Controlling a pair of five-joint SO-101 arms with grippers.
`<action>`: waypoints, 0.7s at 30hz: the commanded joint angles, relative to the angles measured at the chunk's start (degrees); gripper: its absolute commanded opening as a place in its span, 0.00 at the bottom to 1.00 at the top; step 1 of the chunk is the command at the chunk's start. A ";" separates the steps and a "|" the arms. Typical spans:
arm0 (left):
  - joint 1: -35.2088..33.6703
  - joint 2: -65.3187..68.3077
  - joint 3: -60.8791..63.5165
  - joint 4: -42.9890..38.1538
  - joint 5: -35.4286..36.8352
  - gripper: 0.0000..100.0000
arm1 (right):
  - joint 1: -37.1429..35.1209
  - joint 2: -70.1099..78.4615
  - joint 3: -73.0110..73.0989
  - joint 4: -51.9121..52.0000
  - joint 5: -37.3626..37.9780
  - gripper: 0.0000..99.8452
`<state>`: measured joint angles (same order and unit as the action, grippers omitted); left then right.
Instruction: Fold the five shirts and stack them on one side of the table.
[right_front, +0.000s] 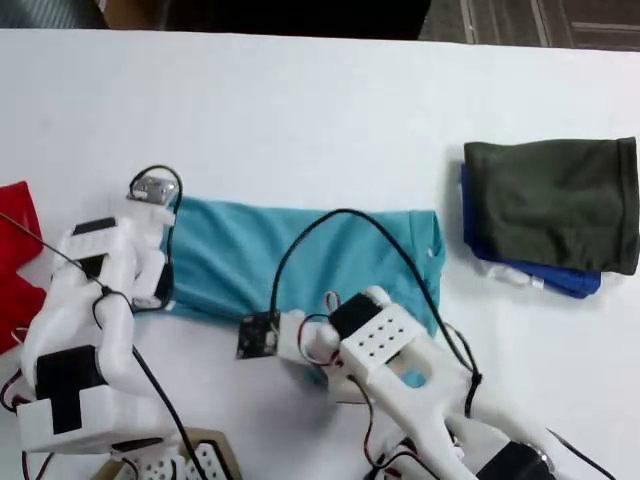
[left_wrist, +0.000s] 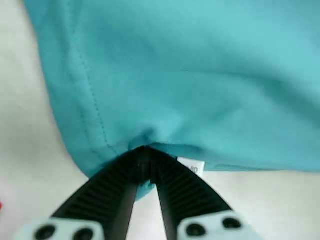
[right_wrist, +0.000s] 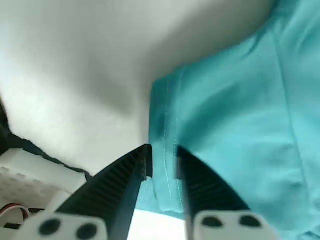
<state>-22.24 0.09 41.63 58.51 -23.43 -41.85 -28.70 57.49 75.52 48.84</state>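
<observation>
The left gripper is closed tight, its 2 black fingertips meeting on the hem of the teal shirt, just beside a small white tag. The right gripper is narrowed to a slit, with the shirt's stitched edge loose between its jaws.

The teal shirt lies as a long band across the middle of the table, its long axis running left to right. The left arm holds the band's left end, and the right arm is over the near long edge toward the right half.

To the right, apart from the band's right end, 2 folded shirts sit stacked at the table's edge, the dark green shirt on top of the blue shirt, which peeks out along the near side. A red shirt lies at the left edge, beside the left arm. A broad stretch of bare white tabletop lies beyond the band's far edge.
</observation>
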 joint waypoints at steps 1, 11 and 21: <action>-1.76 0.79 -1.63 -1.41 0.35 0.03 | 2.51 -1.89 -2.73 1.63 0.26 0.24; -1.76 0.79 -1.63 -1.41 0.35 0.03 | 19.12 -3.65 -27.34 -1.10 -0.26 0.02; -1.05 0.62 -20.00 18.90 0.62 0.03 | 33.45 23.08 -29.89 -26.07 -3.52 0.02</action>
<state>-22.42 0.97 33.27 67.21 -23.34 -10.46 -11.38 32.35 53.10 47.96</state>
